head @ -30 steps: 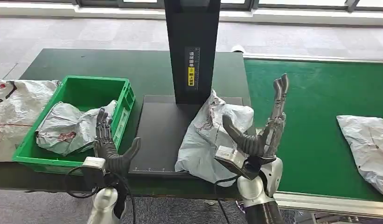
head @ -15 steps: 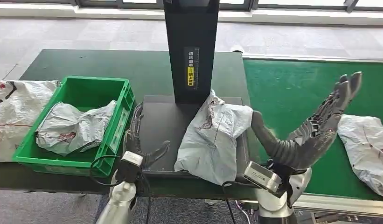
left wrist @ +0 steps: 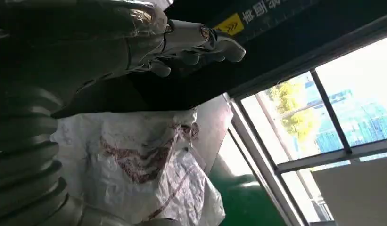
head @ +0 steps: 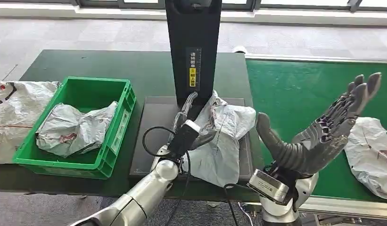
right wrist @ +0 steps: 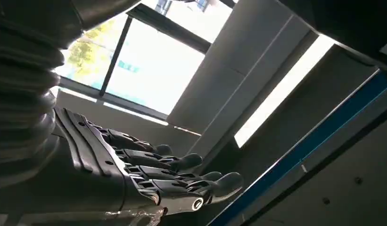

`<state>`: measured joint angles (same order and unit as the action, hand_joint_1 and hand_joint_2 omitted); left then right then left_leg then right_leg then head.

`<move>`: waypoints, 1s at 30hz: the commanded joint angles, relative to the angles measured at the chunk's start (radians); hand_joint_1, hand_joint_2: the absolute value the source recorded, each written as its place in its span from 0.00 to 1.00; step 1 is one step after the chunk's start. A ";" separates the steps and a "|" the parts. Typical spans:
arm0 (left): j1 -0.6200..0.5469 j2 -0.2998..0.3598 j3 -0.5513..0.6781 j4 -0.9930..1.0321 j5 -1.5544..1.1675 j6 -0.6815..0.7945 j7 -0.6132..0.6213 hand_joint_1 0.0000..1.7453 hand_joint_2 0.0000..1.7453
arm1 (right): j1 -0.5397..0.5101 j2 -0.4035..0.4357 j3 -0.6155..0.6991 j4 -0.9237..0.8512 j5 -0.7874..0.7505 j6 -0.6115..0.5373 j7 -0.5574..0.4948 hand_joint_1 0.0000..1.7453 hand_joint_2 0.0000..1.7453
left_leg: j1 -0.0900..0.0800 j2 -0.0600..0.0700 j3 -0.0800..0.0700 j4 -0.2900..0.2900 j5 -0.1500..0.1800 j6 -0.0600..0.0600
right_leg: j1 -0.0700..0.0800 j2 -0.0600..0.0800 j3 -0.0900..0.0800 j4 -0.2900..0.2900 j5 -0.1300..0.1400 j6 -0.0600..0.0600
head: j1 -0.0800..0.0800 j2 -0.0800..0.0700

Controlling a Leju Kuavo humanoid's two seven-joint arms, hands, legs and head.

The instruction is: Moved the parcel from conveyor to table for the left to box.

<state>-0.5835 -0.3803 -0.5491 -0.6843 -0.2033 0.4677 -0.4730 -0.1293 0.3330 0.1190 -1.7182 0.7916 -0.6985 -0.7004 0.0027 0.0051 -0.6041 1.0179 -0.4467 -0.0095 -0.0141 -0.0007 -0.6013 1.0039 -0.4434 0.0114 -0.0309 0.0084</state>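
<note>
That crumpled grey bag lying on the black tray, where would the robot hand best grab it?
Probably the raised, crumpled upper fold of the bag, approached from its left side, where the left robot hand is. The bag is soft and humped there, so the fingers can gather loose material.

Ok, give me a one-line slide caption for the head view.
Left hand reaches onto the crumpled grey plastic parcel on the black scanner platform; right hand is open above the green conveyor.

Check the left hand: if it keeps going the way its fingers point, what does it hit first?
Probably the black post. The left hand, fingers spread, lies along the grey parcel on the black plate, fingertips pointing up at the post's base. Depth is unclear.
</note>
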 commanded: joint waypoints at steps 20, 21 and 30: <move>-0.137 0.031 -0.764 0.399 -0.286 0.152 0.580 0.00 1.00 | 0.076 0.016 0.004 -0.035 -0.010 0.000 0.004 0.00 1.00 | 0.001 0.000 0.004 -0.003 0.000 0.000 | 0.001 0.000 0.004 -0.003 -0.001 -0.001 | 0.000 0.000; -0.137 0.031 -0.764 0.399 -0.286 0.152 0.580 0.00 1.00 | 0.076 0.016 0.004 -0.035 -0.010 0.000 0.004 0.00 1.00 | 0.001 0.000 0.004 -0.003 0.000 0.000 | 0.001 0.000 0.005 -0.003 -0.001 -0.001 | 0.000 0.000; -0.137 0.031 -0.764 0.399 -0.286 0.152 0.580 0.00 1.00 | 0.076 0.016 0.004 -0.035 -0.010 0.000 0.004 0.00 1.00 | 0.001 0.000 0.007 -0.003 0.000 0.000 | 0.001 0.000 0.008 -0.003 0.000 -0.001 | 0.000 0.000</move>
<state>-0.7202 -0.3803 -1.2161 -0.3586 -0.4868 0.6321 0.1015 -0.1212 0.3304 0.1186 -1.7517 0.7851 -0.6981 -0.7000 0.0028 0.0050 -0.6002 1.0176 -0.4469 -0.0093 -0.0141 -0.0011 -0.5968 1.0039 -0.4440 0.0117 -0.0309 0.0084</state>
